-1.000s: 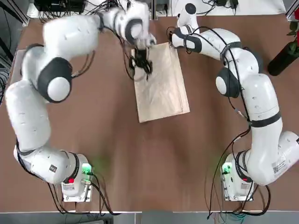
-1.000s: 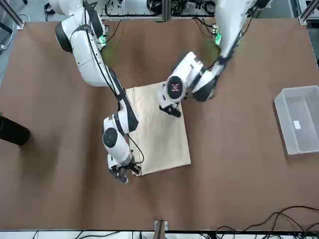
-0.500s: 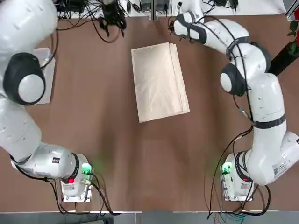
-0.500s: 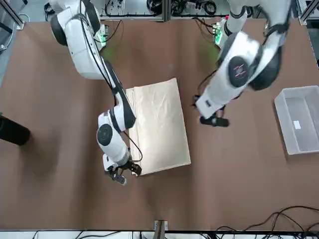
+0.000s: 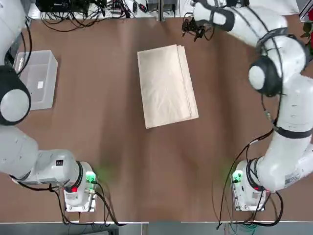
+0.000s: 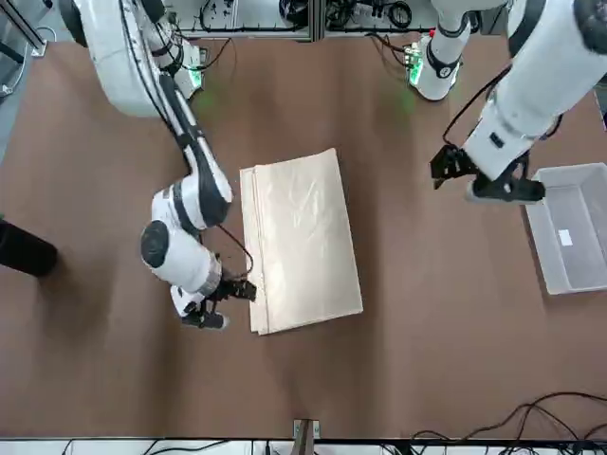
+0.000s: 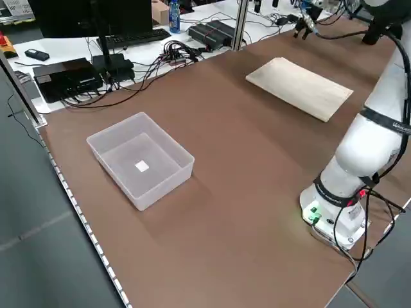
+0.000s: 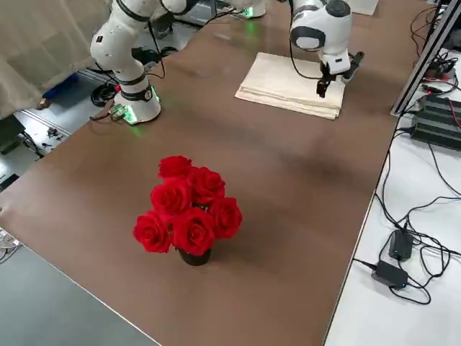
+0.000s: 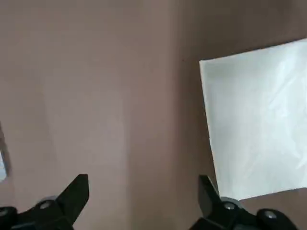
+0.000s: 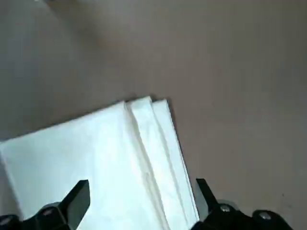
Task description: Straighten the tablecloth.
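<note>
My right claw [image 6: 220, 305] hangs just beside the far corner of the cloth [image 5: 166, 85], fingers spread and holding nothing, the forearm bent down from a high elbow. My left claw [image 6: 488, 175] is lifted well off to the other side, near the plastic box [image 6: 569, 227], also spread wide and empty. The cloth lies folded flat in layers mid-table [image 5: 98, 147], touched by neither claw.

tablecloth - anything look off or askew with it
Somewhat. The tablecloth lies on the table as a folded pad, not spread, turned slightly off square with the table edges. Its layers are fanned unevenly along one side. Neither gripper touches it.
</note>
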`<state>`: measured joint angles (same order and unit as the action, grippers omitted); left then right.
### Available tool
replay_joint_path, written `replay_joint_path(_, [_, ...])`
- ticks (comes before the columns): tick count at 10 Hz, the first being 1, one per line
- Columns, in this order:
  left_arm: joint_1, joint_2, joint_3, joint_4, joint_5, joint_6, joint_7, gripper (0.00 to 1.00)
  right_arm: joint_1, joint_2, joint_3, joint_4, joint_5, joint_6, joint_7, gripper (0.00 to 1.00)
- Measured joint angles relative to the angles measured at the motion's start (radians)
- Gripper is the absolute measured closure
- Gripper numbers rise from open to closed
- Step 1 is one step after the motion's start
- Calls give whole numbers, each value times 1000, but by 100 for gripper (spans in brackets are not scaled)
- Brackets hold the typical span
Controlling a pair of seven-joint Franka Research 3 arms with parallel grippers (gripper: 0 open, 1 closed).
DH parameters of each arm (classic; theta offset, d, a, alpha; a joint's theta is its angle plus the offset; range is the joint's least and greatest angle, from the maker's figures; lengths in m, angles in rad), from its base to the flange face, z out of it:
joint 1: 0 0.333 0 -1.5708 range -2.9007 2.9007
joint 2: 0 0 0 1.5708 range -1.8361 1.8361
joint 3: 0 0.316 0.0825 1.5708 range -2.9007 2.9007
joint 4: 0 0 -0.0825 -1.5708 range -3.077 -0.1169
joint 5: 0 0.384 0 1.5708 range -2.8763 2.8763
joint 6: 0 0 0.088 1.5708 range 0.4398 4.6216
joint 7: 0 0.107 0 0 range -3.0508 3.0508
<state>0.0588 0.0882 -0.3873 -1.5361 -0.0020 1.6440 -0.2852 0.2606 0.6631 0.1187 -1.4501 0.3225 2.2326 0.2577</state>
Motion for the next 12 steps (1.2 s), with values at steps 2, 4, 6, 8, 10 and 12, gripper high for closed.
replay_joint_path(2, [4,-4,0,-4,0,3,5,0,-195,-77,162,-127,63,-19,-167,4])
replay_joint_path(4, [5,-7,8,-2,0,9,9,0,-356,-96,319,-208,84,-29,-263,6])
replay_joint_path(6, [-34,-33,121,2,-1,6,75,0,-423,-96,392,-291,125,28,-346,6])
replay_joint_path(8, [-106,-73,286,3,-34,-22,168,0,-423,-93,406,-359,190,130,-432,6])
replay_joint_path(10, [-99,-98,345,2,-45,-53,260,0,-422,-75,408,-423,223,239,-508,6])
replay_joint_path(12, [-73,-99,349,-5,-45,-65,308,0,-423,-18,408,-445,278,286,-577,6])
